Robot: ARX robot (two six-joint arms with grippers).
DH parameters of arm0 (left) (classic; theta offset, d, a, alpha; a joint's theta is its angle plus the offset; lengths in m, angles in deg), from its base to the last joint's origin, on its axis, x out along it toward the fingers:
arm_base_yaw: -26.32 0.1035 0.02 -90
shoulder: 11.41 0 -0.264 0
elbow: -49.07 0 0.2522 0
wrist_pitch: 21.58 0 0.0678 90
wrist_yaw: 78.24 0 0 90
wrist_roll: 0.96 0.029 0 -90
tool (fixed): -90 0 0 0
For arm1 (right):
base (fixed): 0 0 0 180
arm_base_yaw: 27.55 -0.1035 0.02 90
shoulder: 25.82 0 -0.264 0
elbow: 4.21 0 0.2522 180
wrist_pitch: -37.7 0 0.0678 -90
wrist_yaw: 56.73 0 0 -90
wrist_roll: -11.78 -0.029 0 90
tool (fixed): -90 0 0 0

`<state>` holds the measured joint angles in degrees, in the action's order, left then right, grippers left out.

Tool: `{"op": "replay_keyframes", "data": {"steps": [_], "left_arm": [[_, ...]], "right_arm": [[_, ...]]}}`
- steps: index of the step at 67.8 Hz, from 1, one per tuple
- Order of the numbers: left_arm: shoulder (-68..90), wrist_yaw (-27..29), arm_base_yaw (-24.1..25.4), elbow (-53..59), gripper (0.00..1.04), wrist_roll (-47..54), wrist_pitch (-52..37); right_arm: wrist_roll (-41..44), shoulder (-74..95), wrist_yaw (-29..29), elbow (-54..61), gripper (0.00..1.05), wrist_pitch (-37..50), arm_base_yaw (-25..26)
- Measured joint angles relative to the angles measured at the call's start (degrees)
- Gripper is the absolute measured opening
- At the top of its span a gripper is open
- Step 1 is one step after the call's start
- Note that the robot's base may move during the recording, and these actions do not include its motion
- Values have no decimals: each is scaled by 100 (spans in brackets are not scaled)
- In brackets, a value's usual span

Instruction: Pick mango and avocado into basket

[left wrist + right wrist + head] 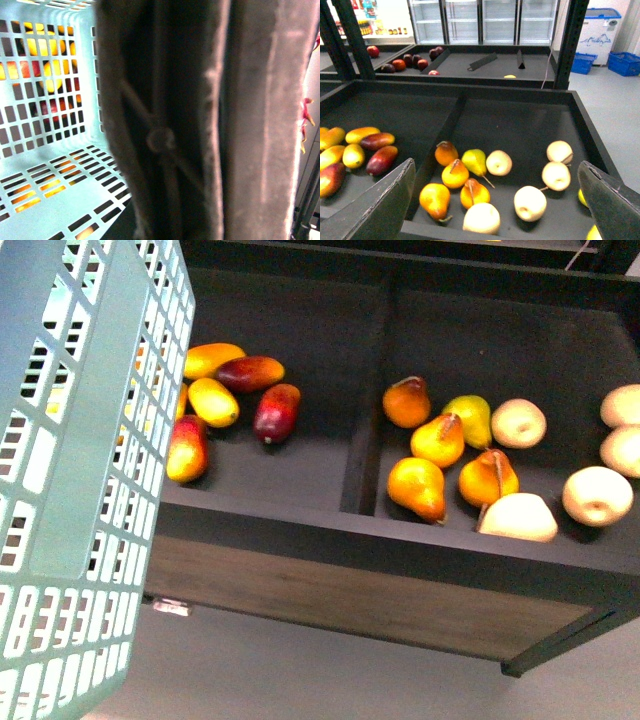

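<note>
The teal slotted basket [80, 470] hangs tilted at the far left of the front view. Its grid floor shows in the left wrist view [55, 165]. My left gripper [215, 165] is shut on the basket, and its dark, blurred parts fill most of that view. Yellow mangoes [213, 402] lie in the left compartment of the dark shelf bin [300, 530]. They also show in the right wrist view [362, 134]. My right gripper [496, 165] is open and empty above the bin's right compartment. No avocado is in view.
Red-and-orange mangoes [276, 412] lie among the yellow ones. Orange and green pears [438, 440] and pale apples [518, 423] fill the right compartment, behind a divider [365, 430]. A farther shelf with dark red fruits [415, 61], glass fridges and blue crates [624, 62] stand behind.
</note>
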<state>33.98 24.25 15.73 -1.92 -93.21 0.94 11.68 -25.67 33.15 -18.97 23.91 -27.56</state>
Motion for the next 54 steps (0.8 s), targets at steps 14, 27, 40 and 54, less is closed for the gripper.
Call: {"op": "replay_keyframes", "data": {"steps": [14, 27, 40, 54], "left_arm": [[0, -20, 0, 0, 14, -2, 0], [2, -15, -2, 0, 14, -2, 0], [2, -17, -2, 0, 14, -11, 0], [2, -7, 0, 0, 14, -2, 0]], "right_arm": [[-4, 9, 9, 0, 96, -4, 0], [-7, 4, 13, 0, 96, -2, 0], [-4, 2, 2, 0, 96, -2, 0], [-7, 2, 11, 0, 96, -4, 0]]}}
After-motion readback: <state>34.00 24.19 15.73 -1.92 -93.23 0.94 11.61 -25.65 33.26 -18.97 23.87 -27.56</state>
